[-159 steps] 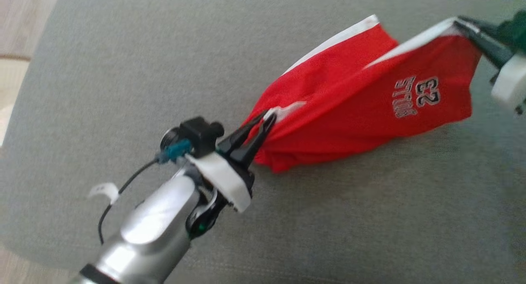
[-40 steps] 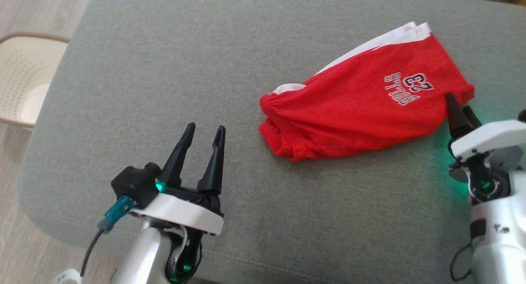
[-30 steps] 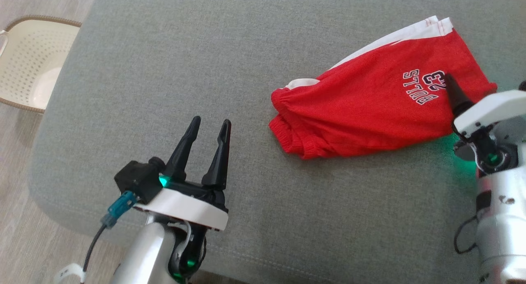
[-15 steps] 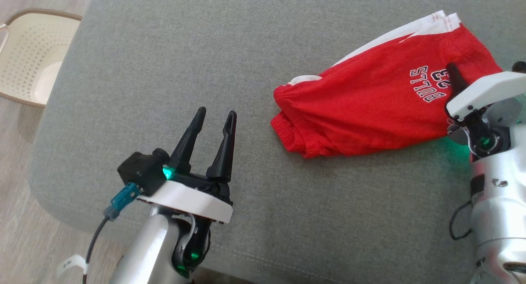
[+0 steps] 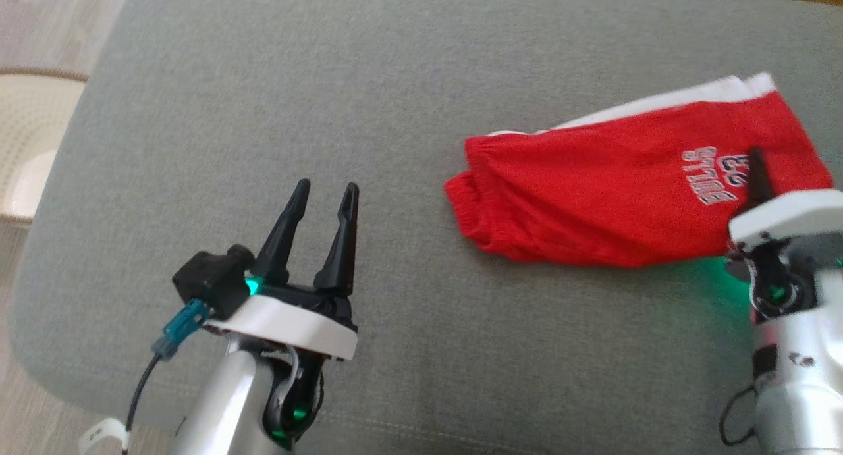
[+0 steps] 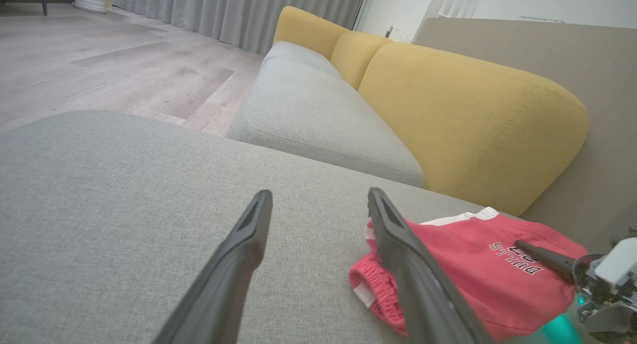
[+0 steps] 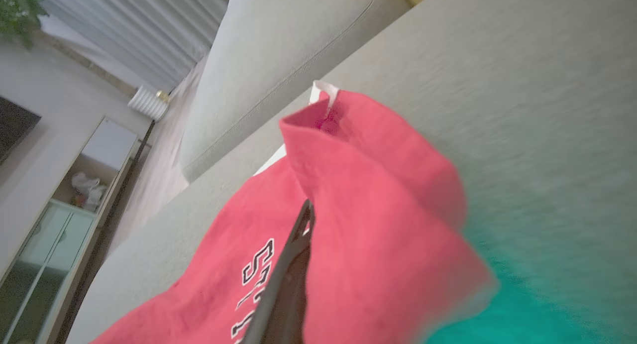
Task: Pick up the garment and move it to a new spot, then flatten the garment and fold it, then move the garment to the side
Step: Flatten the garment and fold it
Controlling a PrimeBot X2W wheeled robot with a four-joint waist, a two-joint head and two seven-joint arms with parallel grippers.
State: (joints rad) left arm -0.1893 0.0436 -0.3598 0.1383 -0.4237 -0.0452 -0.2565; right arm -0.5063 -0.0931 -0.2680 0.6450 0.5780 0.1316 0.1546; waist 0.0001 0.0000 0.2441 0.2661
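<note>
Two arms over the grey cushion [image 5: 329, 80]: left gripper [image 5: 327, 188] had fingers wide, empty; right gripper [image 5: 757, 166] had fingers pinched on red shorts [image 5: 593, 198].

Red garment [image 5: 593, 198] w/ white trim, grey cushion [image 5: 329, 80], yellow sofa back [image 6: 473, 120].

Tips of right gripper [image 5: 756, 162] perhaps within garment [image 5: 593, 191] fold; blurred pale basket [image 5: 23, 139] half off-frame.

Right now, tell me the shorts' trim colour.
White trim on red shorts, clearest in the head view.
</note>
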